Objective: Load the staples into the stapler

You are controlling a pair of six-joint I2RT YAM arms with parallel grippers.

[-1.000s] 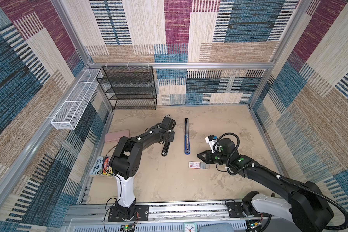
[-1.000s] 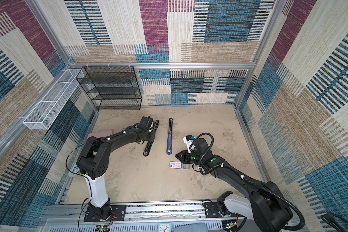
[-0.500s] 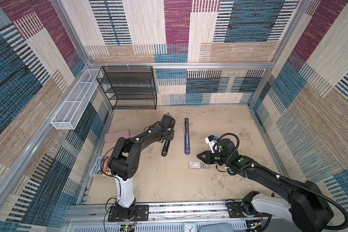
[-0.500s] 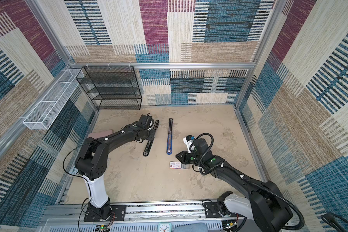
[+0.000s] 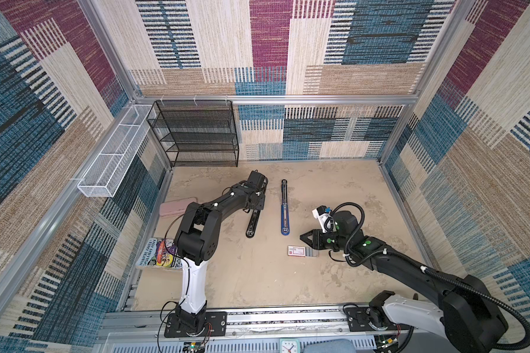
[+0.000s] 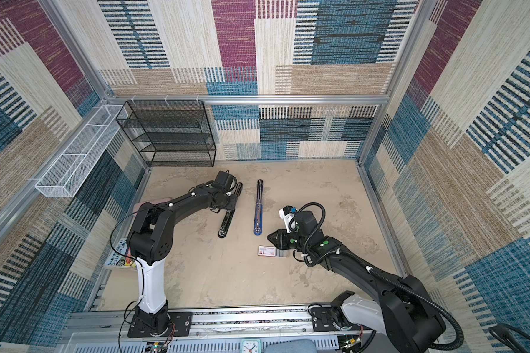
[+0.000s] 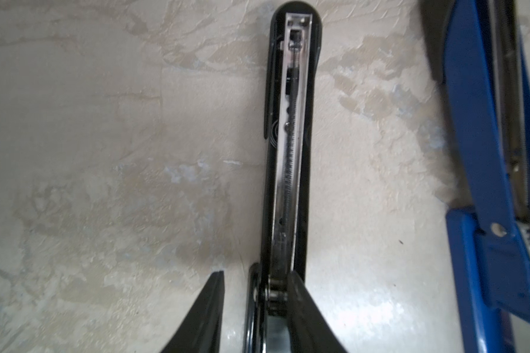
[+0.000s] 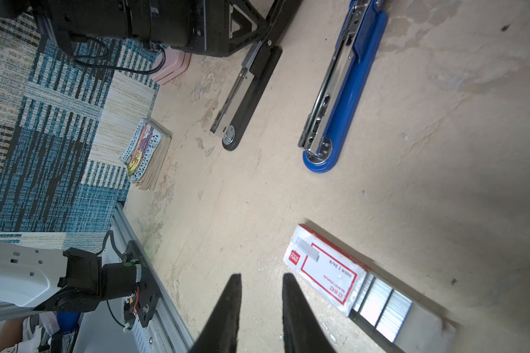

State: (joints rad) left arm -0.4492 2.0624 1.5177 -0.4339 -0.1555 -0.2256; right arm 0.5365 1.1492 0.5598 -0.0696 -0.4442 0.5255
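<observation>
Two staplers lie opened flat on the floor: a black stapler [image 5: 255,218] [image 7: 291,137] and a blue stapler [image 5: 285,211] [image 8: 340,91]. My left gripper [image 7: 256,273] [image 5: 259,202] is open astride the black stapler's hinge. One finger stands clear of it and the other lies against its side. The staples [image 8: 380,301] are grey strips in a grey tray, half slid out of a white box [image 8: 323,270] [image 5: 296,251] with a red label. My right gripper [image 8: 262,275] [image 5: 303,238] hovers open just beside the box, with only floor between its fingers.
A pink case [image 5: 178,207] and a book [image 5: 159,253] lie along the left wall. A black mesh shelf [image 5: 196,134] stands at the back left, and a white wire basket [image 5: 114,152] hangs on the left wall. The aluminium rail [image 5: 257,318] borders the front.
My left gripper's jaws have widened around the black stapler's hinge. The right arm and the staples have not moved.
</observation>
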